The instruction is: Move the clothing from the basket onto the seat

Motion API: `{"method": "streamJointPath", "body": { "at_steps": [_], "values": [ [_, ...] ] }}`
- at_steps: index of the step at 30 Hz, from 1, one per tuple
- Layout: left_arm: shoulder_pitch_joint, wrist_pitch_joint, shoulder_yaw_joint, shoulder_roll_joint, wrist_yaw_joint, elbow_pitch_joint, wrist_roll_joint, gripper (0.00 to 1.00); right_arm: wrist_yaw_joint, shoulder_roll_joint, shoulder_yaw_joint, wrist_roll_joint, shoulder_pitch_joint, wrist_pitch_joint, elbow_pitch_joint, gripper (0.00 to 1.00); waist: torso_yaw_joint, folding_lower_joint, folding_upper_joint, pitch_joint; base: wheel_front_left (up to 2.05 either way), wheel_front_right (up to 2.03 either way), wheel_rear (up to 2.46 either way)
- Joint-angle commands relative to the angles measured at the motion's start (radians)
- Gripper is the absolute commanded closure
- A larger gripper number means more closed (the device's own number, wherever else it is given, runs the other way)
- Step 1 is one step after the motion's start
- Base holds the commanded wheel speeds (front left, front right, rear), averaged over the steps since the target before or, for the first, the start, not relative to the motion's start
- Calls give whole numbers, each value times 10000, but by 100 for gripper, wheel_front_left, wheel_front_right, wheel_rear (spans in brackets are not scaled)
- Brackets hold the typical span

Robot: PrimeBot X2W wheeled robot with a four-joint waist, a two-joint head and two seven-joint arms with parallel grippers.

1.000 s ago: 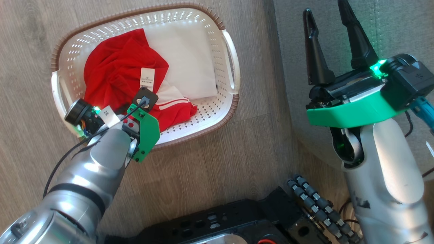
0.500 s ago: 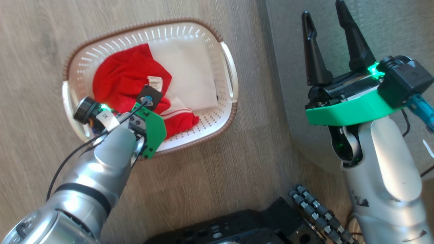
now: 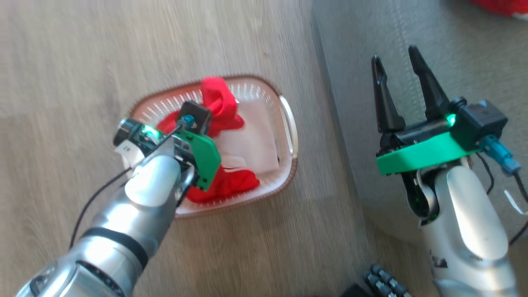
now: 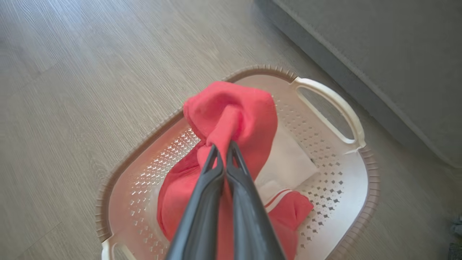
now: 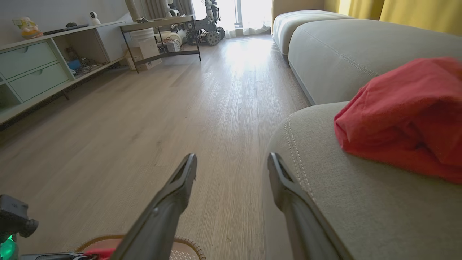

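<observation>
Red garment (image 4: 238,112) pulled up from basket (image 4: 339,216) | left fingers (image 4: 202,202) now pinching it

Bright red garment (image 4: 231,112), plain but for white stripes at one hem. White cloth (image 4: 285,162), no pattern. The basket (image 4: 335,187): cream-white, dotted with tiny holes, brown braided rim. Left tool (image 4: 223,146) has black fingers; right tool (image 3: 394,55) is black too, with a green mount. The seat (image 5: 361,209) is grey with pale double stitching. A second red piece (image 5: 404,115). The floor (image 3: 123,49) is pale wood grain.
</observation>
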Motion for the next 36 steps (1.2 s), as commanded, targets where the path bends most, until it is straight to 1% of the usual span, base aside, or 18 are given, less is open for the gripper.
{"method": "streamJointPath", "body": {
  "at_steps": [1,12,16,17,23,30,36],
  "values": [
    [195,-130,216,84,-38,-296,-120,100,-4,28,129,-85,295,-63,-202,0,296,0,-1,-825,0,0,0],
    [591,-516,38,81,-58,-1480,-981,100,-4,28,-25,-341,1216,-63,737,0,748,0,-1,-3311,0,0,0],
    [596,-550,0,81,-102,-1721,-1167,100,-4,28,-31,-361,1590,-63,1007,0,929,0,-1,-4117,0,0,0],
    [596,-550,0,81,-102,-1721,-1167,100,-4,28,-31,-361,1590,-63,1007,0,929,0,-1,-4117,0,0,0],
    [673,-549,5,80,-189,-2047,-1415,100,-4,28,57,-385,2221,-63,1406,0,1228,0,-1,-5416,0,0,0],
    [573,-516,19,80,-115,-2792,-1645,100,-4,28,438,-384,2343,-63,1555,0,1540,0,-1,-5995,0,0,0],
    [521,-385,-53,80,41,-3473,-1748,100,-4,28,1157,-447,2050,-63,1787,0,1822,0,-1,-6235,0,0,0]
  ]
}}
